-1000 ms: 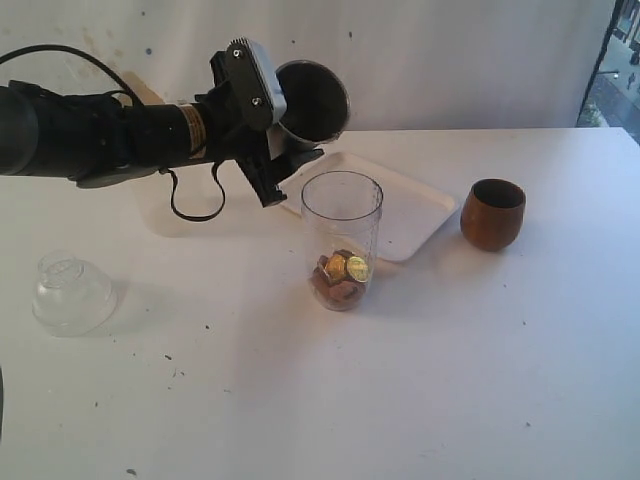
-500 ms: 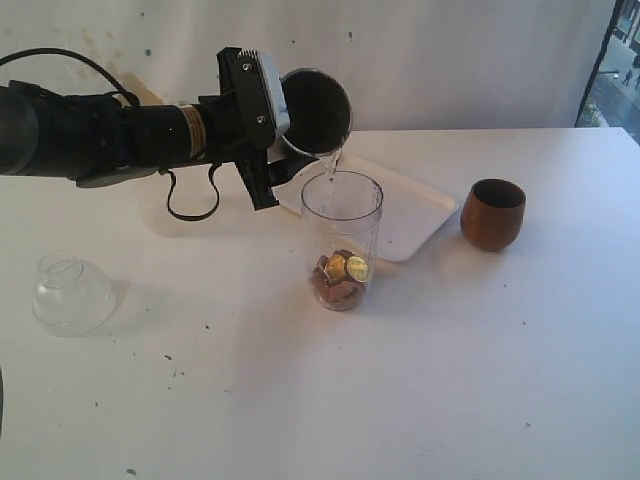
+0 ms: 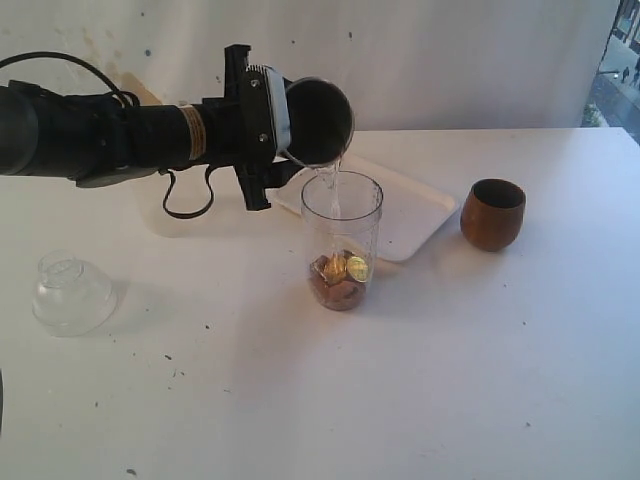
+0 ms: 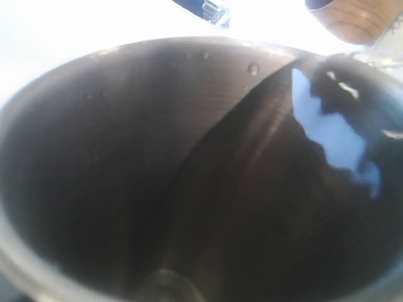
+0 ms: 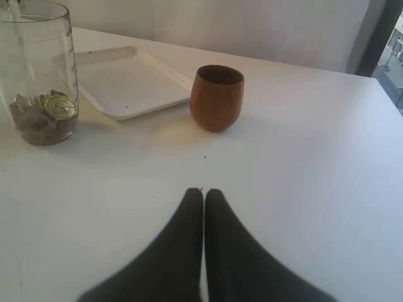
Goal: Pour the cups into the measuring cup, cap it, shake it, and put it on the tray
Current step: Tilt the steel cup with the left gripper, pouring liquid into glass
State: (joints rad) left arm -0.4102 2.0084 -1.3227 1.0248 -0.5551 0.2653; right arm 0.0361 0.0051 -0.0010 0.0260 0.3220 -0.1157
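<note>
Steel tumbler tipped further, pouring into measuring cup, left gripper clamping it, right gripper closed.

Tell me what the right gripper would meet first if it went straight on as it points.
Probably the wooden cup, upright on the table ahead of the shut right gripper; bare table lies between, though depth is unclear.

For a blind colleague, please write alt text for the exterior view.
The left gripper tips a steel tumbler, pouring liquid into the clear measuring cup, holding gold coins. Behind it lies a white tray; a wooden cup stands to the right, a clear domed lid to the left.
</note>
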